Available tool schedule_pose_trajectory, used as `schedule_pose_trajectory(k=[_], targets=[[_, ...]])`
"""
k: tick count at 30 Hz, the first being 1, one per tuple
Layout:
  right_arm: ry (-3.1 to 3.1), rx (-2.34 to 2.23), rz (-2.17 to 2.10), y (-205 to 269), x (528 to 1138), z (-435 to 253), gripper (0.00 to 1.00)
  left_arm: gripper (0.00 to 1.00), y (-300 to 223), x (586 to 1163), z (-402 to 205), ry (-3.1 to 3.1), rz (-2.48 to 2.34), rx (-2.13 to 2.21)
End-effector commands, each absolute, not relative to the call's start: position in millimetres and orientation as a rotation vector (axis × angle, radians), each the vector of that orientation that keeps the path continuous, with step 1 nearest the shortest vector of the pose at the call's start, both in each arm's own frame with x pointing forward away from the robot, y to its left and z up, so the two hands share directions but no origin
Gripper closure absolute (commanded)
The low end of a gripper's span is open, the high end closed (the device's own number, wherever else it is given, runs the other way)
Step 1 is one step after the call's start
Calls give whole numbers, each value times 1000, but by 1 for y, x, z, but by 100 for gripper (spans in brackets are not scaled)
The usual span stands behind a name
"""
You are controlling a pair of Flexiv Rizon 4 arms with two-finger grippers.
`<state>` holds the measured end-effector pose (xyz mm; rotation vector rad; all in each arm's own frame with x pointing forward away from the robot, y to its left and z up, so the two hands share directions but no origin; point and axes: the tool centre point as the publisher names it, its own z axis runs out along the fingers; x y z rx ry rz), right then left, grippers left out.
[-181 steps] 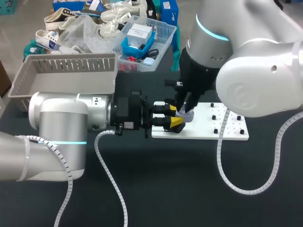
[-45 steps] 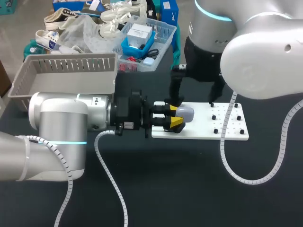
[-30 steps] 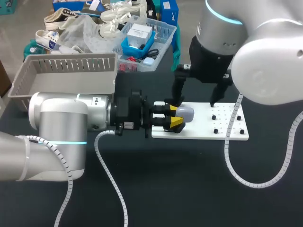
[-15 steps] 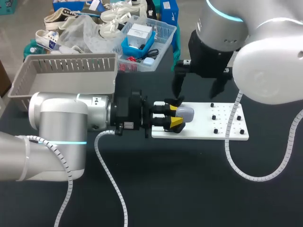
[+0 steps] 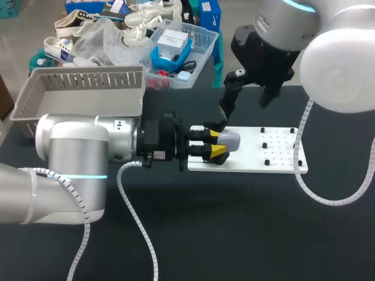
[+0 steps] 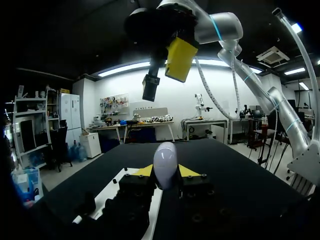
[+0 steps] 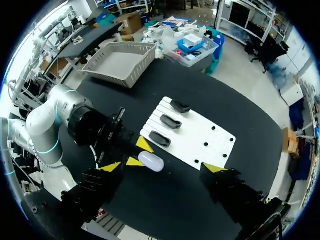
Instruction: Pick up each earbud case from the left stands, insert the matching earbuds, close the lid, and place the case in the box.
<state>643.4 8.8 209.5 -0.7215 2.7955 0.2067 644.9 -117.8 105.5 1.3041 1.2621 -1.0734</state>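
Note:
A closed pale lavender earbud case (image 5: pixel 229 140) is held level just above the near-left end of the white stand board (image 5: pixel 258 159). My left gripper (image 5: pixel 215 144) is shut on it from both sides. In the left wrist view the case (image 6: pixel 165 162) stands between the yellow tips of my left gripper (image 6: pixel 165 173). My right gripper (image 5: pixel 246 102) hangs open well above the board, apart from the case. The right wrist view looks straight down on the case (image 7: pixel 151 161), three black stands (image 7: pixel 169 121) and the board (image 7: pixel 200 137), with my right gripper (image 7: pixel 162 167) spread wide and empty.
The grey slatted box (image 5: pixel 82 93) stands at the back left, behind my left arm (image 5: pixel 76 152). A clear bin (image 5: pixel 181 52) of small items sits behind the board. Small black pegs (image 5: pixel 275 146) dot the board's right part. My right arm's cable (image 5: pixel 316 187) loops down over the table.
My right gripper has risen and drawn back to the right, away from the case, and has opened wide. The left arm and the case have not moved.

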Motion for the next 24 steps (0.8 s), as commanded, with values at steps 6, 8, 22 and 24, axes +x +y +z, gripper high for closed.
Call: schedule_pose_trajectory(k=[6, 8, 22, 24], targets=[[2789, -1114, 121, 31, 649, 217, 0, 100, -118, 645, 105, 1262, -1071, 1302], [2785, -1167, 98, 35, 649, 216, 0, 100, -118, 645, 105, 1262, -1071, 1302], [2883, -1135, 13, 43, 638, 203, 0, 100, -118, 645, 105, 1262, -1071, 1302], [2883, -1135, 13, 43, 638, 203, 0, 100, -118, 645, 105, 1262, -1071, 1302]])
